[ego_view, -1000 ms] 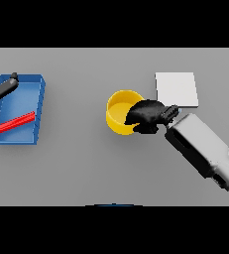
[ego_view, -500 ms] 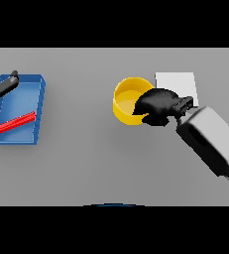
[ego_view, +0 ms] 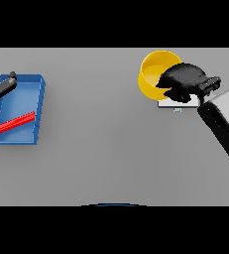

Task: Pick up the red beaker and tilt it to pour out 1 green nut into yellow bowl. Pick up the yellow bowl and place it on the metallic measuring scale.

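A: What takes up the most room?

B: The grey tabletop (ego_view: 101,149), which fills the whole scene. Next in size is the blue tray at the far left. A red bar-shaped object lies slantwise inside it, toward the tray's near half.

A: And after that?

B: The right arm's white and grey forearm, coming in from the right side and slanting up toward the far right part of the tabletop.

A: Where is the yellow bowl?

B: The yellow bowl (ego_view: 153,74) is at the far right part of the tabletop, tipped so its open side faces the camera. Its right portion is covered by the right hand (ego_view: 184,79). Its lower right edge overlaps the metallic measuring scale (ego_view: 178,103), of which only a thin pale strip shows beneath the hand. Whether the bowl rests on the scale or is held above it, I cannot tell.

A: How are the fingers of that hand?

B: They are curled round the bowl's right rim, clasping it.

A: The other hand?

B: The left hand (ego_view: 2,88) shows at the far left edge, over the tray's far corner. Its dark fingers lie straight, holding nothing.

A: Any green nut?

B: I cannot make one out inside the bowl.
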Tool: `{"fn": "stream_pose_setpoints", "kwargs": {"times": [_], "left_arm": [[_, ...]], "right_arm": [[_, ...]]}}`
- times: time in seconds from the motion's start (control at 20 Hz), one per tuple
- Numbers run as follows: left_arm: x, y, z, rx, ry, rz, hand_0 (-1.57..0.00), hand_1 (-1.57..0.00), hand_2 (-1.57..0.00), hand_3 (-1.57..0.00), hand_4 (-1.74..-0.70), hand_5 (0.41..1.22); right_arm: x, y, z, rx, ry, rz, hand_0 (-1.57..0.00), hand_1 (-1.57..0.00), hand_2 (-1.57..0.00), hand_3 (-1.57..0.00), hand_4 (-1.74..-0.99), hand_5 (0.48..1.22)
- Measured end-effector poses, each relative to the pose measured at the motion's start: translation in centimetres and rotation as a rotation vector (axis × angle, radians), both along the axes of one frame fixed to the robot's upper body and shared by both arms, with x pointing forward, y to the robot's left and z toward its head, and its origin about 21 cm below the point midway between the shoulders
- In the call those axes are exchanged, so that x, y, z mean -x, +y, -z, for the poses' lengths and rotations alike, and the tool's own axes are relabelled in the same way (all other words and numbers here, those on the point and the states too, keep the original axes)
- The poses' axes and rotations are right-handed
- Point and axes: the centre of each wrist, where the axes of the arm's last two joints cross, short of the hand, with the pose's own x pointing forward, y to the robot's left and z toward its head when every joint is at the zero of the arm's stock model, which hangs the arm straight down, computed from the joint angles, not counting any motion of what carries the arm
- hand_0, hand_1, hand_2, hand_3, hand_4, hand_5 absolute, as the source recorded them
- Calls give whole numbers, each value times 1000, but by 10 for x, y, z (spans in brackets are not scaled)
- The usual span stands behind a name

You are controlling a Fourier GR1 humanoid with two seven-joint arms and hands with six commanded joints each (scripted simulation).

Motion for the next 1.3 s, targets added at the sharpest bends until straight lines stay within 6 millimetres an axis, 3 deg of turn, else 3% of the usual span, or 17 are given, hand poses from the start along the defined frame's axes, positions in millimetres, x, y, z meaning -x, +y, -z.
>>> {"fn": "stream_pose_setpoints", "kwargs": {"times": [0.3,0.45,0.65,1.0,1.1,1.2,1.25,1.3], "left_arm": [[1,-2,-3,-2,14,-17,1,1,1,1,-829,774],[0,0,-2,2,15,-22,1,1,1,1,-819,763],[4,-2,0,-2,24,-23,1,1,1,1,-811,753],[1,-4,-1,-3,19,-19,1,1,1,1,-805,728],[-1,-5,-4,-7,9,-18,1,1,1,1,-806,734],[-3,-3,-2,1,18,-13,1,1,1,1,-811,740],[-4,-6,-1,3,25,-15,1,1,1,1,-813,745],[-5,-5,1,4,31,-21,1,1,1,1,-812,745]], "right_arm": [[-23,-35,16,-17,10,117,-1571,-1571,-1571,-1168,-1720,1221],[-33,-51,30,-9,19,186,-1571,-1571,-1571,-1227,-1722,1221],[-41,-60,49,-18,22,213,-1571,-1567,-1571,-1390,-1724,1221],[-48,-62,71,-19,51,258,-1571,-1475,-1567,-1510,-1727,1221],[-48,-64,76,-33,51,249,-1548,-1420,-1568,-1481,-1721,1221],[-50,-65,77,-33,63,262,-1536,-1411,-1569,-1165,-1728,1221],[-52,-62,77,-36,78,272,-1543,-1443,-1496,-1022,-1659,1221],[-52,-61,77,-43,92,271,-1525,-1350,-1348,-907,-1596,1134]]}}
